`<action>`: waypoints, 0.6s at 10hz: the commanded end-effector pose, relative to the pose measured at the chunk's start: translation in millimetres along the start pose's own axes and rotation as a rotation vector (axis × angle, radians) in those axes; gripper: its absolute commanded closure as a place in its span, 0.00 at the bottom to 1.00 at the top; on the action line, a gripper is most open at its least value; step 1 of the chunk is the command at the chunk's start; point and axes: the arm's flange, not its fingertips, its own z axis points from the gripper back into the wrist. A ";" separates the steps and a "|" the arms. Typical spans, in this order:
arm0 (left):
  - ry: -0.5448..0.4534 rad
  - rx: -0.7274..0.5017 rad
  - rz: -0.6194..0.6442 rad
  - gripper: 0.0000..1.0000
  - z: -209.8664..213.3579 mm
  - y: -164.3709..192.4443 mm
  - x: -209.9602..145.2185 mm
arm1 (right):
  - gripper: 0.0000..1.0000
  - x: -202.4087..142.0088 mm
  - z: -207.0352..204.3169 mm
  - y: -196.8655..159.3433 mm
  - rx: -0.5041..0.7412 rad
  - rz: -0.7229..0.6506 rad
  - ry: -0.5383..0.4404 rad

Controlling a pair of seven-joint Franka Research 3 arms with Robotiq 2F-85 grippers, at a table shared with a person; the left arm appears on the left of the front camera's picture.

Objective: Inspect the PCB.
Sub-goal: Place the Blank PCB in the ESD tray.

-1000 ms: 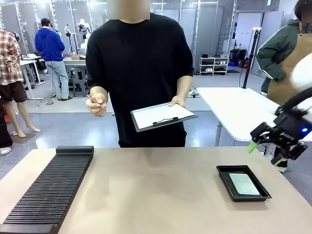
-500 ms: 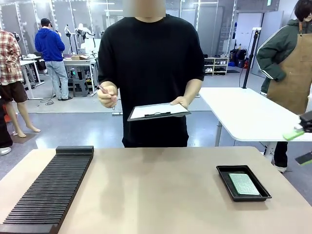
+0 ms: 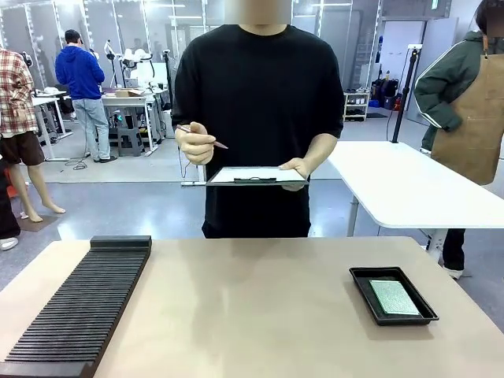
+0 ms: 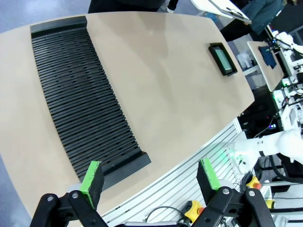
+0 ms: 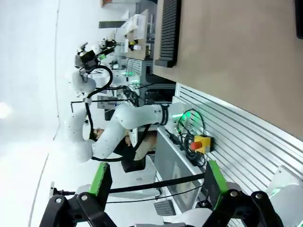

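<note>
Thin green speckled PCB (image 3: pixel 394 297) flat in shallow black tray (image 3: pixel 361 286), near right of table. Left gripper (image 4: pixel 150 176) and right gripper (image 5: pixel 154 183) wide, empty, well away. Approach from above; pinch board edges only.

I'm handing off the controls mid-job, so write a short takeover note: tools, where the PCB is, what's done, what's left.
Left tool: open, holds nothing, raised over the robot-side table edge near the black slotted rack.
Right tool: open, holds nothing, off the table at the robot's side.
PCB: lying flat in the black tray on the table's right side.
Person: at the far side, clipboard in one hand, pen in the other.
Done: right arm drawn back from the tray.
Left: pick up the PCB and present it for inspection.
</note>
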 end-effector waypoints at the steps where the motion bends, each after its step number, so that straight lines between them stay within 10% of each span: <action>1: 0.012 0.029 0.011 0.00 1.5 -0.8 1.9 | 0.00 3.8 -1.7 -6.5 -0.005 0.012 -0.066; 6: 0.012 0.029 0.011 0.00 1.5 -0.8 1.9 | 0.00 -1.6 2.3 -2.8 0.008 -0.005 -0.022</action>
